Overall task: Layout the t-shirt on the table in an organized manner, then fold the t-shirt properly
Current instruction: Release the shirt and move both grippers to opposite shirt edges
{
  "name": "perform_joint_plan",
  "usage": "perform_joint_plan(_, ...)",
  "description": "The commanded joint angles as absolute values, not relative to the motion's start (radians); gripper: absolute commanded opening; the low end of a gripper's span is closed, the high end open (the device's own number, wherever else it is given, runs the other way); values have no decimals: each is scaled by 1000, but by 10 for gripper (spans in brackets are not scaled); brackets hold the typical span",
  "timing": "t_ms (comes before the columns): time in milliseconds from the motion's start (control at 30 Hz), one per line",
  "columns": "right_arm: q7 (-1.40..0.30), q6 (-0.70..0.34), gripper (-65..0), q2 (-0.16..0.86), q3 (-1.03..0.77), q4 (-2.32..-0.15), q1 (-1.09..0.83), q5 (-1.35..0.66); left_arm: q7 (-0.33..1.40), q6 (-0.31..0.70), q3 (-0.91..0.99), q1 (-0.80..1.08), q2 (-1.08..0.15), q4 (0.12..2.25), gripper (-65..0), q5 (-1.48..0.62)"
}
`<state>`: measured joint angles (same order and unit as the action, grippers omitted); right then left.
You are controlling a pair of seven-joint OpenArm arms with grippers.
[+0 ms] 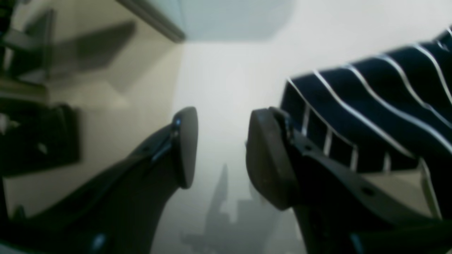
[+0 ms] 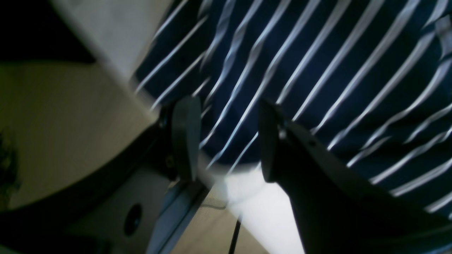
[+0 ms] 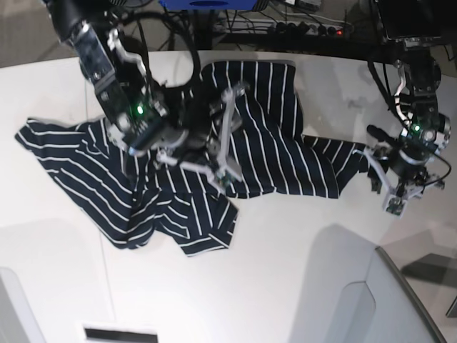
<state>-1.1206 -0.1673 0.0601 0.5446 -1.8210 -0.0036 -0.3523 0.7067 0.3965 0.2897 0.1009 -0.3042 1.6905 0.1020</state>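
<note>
The t-shirt [image 3: 271, 143], dark navy with thin white stripes, lies spread and rumpled across the white table [image 3: 285, 271], with a bunched fold near its lower left. My right gripper [image 3: 232, 136] hovers over the shirt's middle. In the right wrist view the right gripper [image 2: 226, 141] is open, and striped t-shirt cloth [image 2: 317, 70] lies beyond its fingers, near the table edge. My left gripper [image 3: 382, 187] sits just off the shirt's right sleeve tip. In the left wrist view the left gripper [image 1: 220, 148] is open over bare table, with the t-shirt sleeve [image 1: 370, 106] beside one finger.
Cables and a power strip [image 3: 307, 28] run along the table's far edge. A pale grey panel [image 3: 385, 300] rises at the near right corner. A small label [image 3: 121, 334] lies at the near edge. Floor shows beyond the table edge in both wrist views.
</note>
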Motion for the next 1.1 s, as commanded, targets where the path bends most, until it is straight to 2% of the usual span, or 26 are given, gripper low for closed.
perform_joint_plan(0,-1084,-170,-393,54,544,-1774,28,-358,687,392,312,90,-308,1710,-400,99)
perform_joint_plan(100,-975,-174,-395,50,552,-1541,122,-358,687,392,364,96,-285,1730,-400,99)
perform_joint_plan(167,-928,-176,-429,44,552,-1406,162,-360,687,392,394,116,-280,1742,-400,99)
perform_joint_plan(300,-866,-177,-650,22,553,-1228,197,-361,687,392,415,156,-282,1744,-400,99)
perform_joint_plan(467,-765,-177,-644,2,544,-1087,209,-361,687,392,435,202,-282,1742,-400,97)
perform_joint_plan(733,-598,-177,-644,-85,542,-725,389,-361,687,392,433,236,-245,1736,-398,96)
perform_joint_plan(867,-484,-170,-644,-124,544,-631,458,-361,688,392,433,259,-242,1721,-397,87)
perform_joint_plan(1067,-355,-168,-642,-133,542,-552,556,-363,688,392,433,305,-268,1672,-397,-150)
